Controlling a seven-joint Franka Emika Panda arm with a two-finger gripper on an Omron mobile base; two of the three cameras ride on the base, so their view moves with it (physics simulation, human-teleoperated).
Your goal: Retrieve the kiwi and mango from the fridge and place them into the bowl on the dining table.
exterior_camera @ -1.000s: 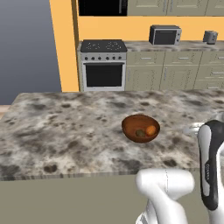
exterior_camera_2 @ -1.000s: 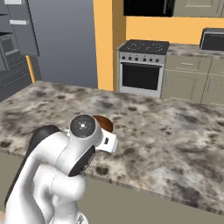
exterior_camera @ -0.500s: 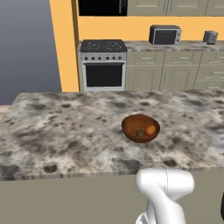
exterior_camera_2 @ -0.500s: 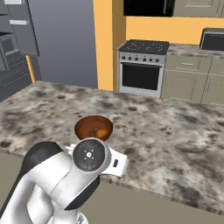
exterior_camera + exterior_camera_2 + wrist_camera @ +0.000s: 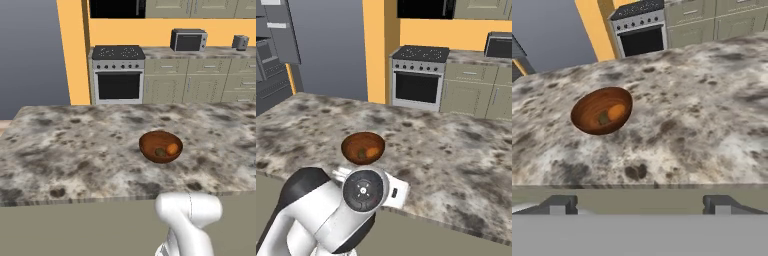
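Kiwi (image 5: 603,119) dull greenish-brown, beside orange mango (image 5: 616,112) in bowl (image 5: 592,120); gripper (image 5: 637,204) spread wide, empty

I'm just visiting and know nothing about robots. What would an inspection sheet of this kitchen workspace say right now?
Surface: dining table, mottled stone top, beige sides.
Job's things: bowl standing on the table; kiwi and mango lying inside it, side by side.
Clutter: nothing seen on the table besides the bowl.
Gripper: gripper open, holding nothing, hanging off the table's near edge, apart from the bowl.
Cables: nothing seen.
Surroundings: stove with oven against the orange wall; microwave and toaster on the back counter; dark grey fridge to the left.
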